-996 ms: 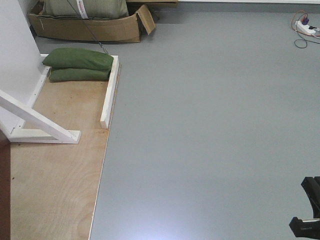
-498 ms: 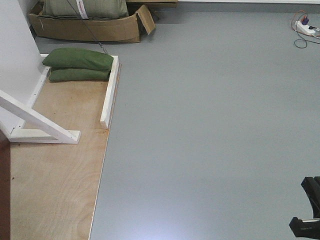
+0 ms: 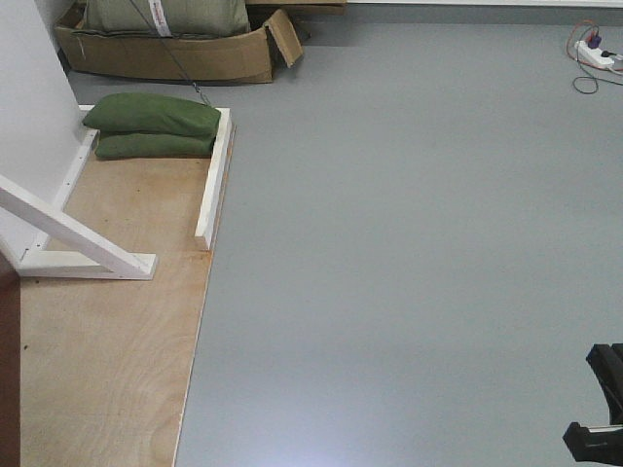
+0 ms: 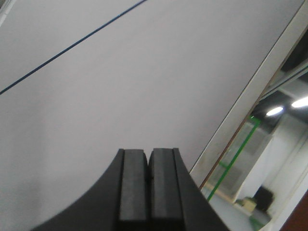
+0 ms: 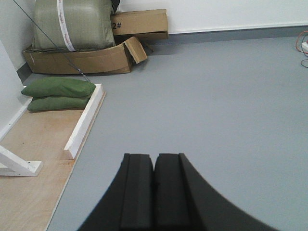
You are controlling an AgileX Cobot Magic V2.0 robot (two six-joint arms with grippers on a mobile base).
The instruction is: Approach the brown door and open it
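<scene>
Only a narrow dark reddish-brown strip of the brown door (image 3: 8,389) shows, at the lower left edge of the front view; its handle is out of view. A reddish-brown corner (image 4: 301,224) also shows at the bottom right of the left wrist view. My left gripper (image 4: 147,152) is shut with nothing in it, pointing at a pale grey-white wall panel (image 4: 120,86). My right gripper (image 5: 154,157) is shut and empty, held over the grey floor (image 5: 226,96). A black part of my right arm (image 3: 602,413) shows at the lower right of the front view.
A plywood base (image 3: 107,331) lies at the left with white wooden braces (image 3: 73,233) and a white batten (image 3: 214,180). Two green sandbags (image 3: 154,126) rest at its far end, a cardboard box (image 3: 175,53) behind them. A power strip with cables (image 3: 594,53) lies far right.
Nothing has visibly moved.
</scene>
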